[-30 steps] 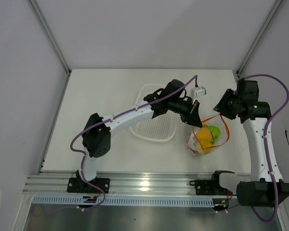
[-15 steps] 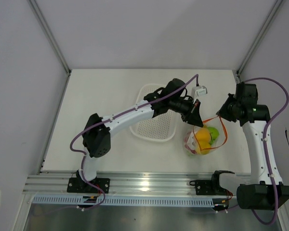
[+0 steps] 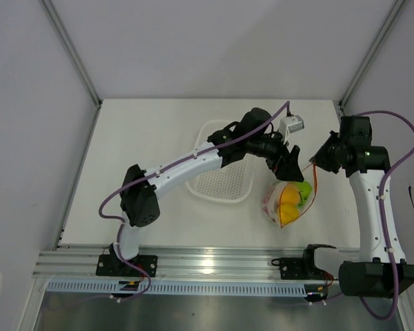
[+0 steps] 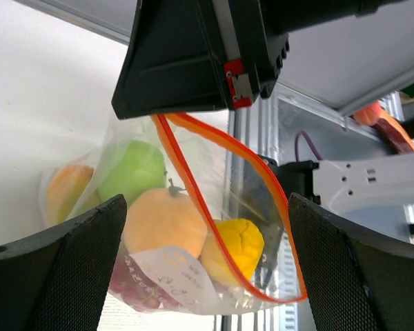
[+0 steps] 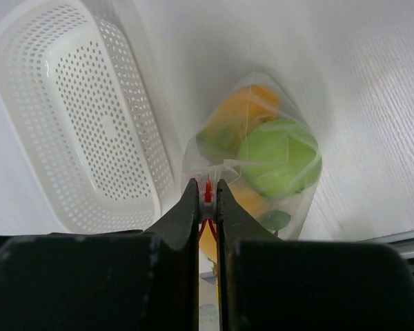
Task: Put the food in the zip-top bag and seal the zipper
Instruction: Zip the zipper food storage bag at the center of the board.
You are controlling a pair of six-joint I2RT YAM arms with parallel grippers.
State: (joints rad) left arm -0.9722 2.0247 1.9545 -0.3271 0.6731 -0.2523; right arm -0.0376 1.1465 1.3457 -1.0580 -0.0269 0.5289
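The clear zip-top bag (image 3: 287, 202) holds the food: a green apple (image 4: 131, 169), an orange fruit (image 4: 162, 221), a yellow fruit (image 4: 236, 245) and red grapes (image 4: 134, 286). Its orange-red zipper (image 4: 262, 186) runs as an open loop along the mouth. My right gripper (image 5: 207, 187) is shut on one end of the zipper (image 5: 208, 192), above the bag (image 5: 262, 158). My left gripper (image 4: 205, 207) is wide open with the bag beyond its fingers, touching nothing. In the top view the left gripper (image 3: 288, 163) is just left of the right gripper (image 3: 318, 160).
A white perforated basket (image 3: 221, 181) with nothing in it stands left of the bag, under the left arm; it is also in the right wrist view (image 5: 90, 124). The metal rail (image 3: 214, 261) runs along the table's near edge.
My left gripper has opened and let go of the bag's mouth, lifting slightly away. The right gripper has shut on the zipper end. The bag has sagged lower and its mouth narrowed.
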